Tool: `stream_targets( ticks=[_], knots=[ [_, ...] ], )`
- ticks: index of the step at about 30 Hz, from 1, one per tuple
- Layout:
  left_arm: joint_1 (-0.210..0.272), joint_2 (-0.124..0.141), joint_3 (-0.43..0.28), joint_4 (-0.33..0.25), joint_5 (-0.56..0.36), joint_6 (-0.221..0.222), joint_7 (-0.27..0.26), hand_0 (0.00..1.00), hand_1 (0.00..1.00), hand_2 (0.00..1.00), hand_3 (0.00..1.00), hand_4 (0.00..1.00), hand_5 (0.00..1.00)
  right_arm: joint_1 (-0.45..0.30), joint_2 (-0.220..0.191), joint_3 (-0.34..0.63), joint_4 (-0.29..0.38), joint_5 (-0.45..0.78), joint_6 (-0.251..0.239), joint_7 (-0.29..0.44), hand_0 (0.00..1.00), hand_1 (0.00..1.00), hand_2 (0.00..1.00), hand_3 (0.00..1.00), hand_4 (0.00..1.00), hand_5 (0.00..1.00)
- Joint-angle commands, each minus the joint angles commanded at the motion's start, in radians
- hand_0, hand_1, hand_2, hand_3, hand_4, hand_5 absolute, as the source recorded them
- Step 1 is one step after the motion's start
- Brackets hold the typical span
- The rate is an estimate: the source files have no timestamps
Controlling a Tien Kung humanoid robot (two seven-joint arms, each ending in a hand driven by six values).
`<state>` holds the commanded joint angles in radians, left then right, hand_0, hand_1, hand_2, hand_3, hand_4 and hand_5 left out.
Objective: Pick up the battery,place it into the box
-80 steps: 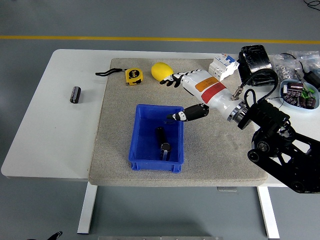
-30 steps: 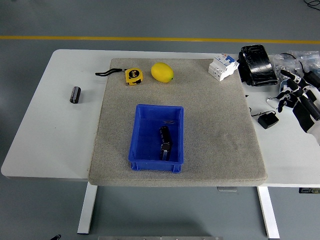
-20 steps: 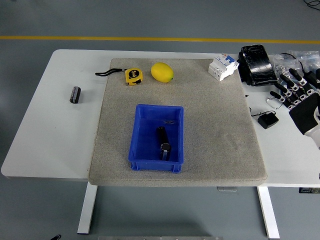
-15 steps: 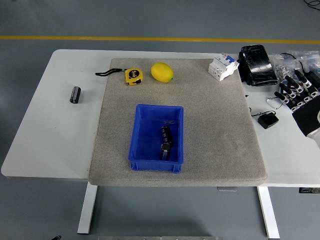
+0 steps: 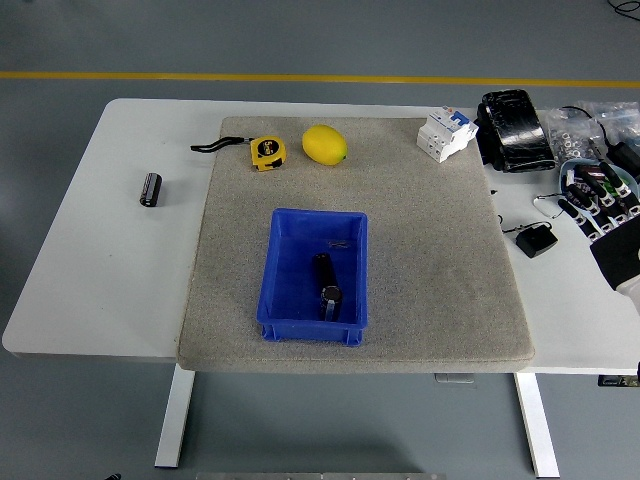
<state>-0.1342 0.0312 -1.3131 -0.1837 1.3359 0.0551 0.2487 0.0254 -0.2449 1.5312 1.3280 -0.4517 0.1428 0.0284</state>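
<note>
A blue box (image 5: 290, 322) stands on the grey mat (image 5: 420, 250) near the table's front. A dark cylindrical battery (image 5: 326, 282) lies inside it. Another small black cylinder (image 5: 150, 188) lies on the bare table at the left. My right hand (image 5: 600, 200) is at the right edge of the table, fingers spread and empty, far from the box. My left arm is not in view.
A yellow tape measure (image 5: 265, 152) and a yellow lemon (image 5: 324, 144) lie at the mat's back. A white breaker (image 5: 446, 134), a black pack (image 5: 513, 130), a small black adapter (image 5: 536, 243) and a tray of parts (image 5: 577, 168) sit at the right.
My right arm has drawn back from over the box to the table's right edge. The battery stays in the box, rolling slightly.
</note>
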Motion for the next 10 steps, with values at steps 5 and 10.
stream_targets(
  ticks=[5, 10],
  knots=[
    [0.000, 0.001, 0.010, 0.000, -0.011, 0.002, -0.001, 0.726, 0.716, 0.839, 0.828, 0.783, 0.852, -0.006, 0.016, 0.025, -0.009, -0.023, -0.001, -0.005, 0.770, 0.746, 0.798, 0.843, 0.998, 0.850],
    [0.000, 0.001, 0.014, 0.000, -0.011, 0.003, 0.000, 0.726, 0.716, 0.839, 0.828, 0.783, 0.852, -0.007, 0.021, 0.033, -0.014, -0.031, -0.002, -0.006, 0.770, 0.746, 0.798, 0.843, 0.998, 0.850]
  ],
)
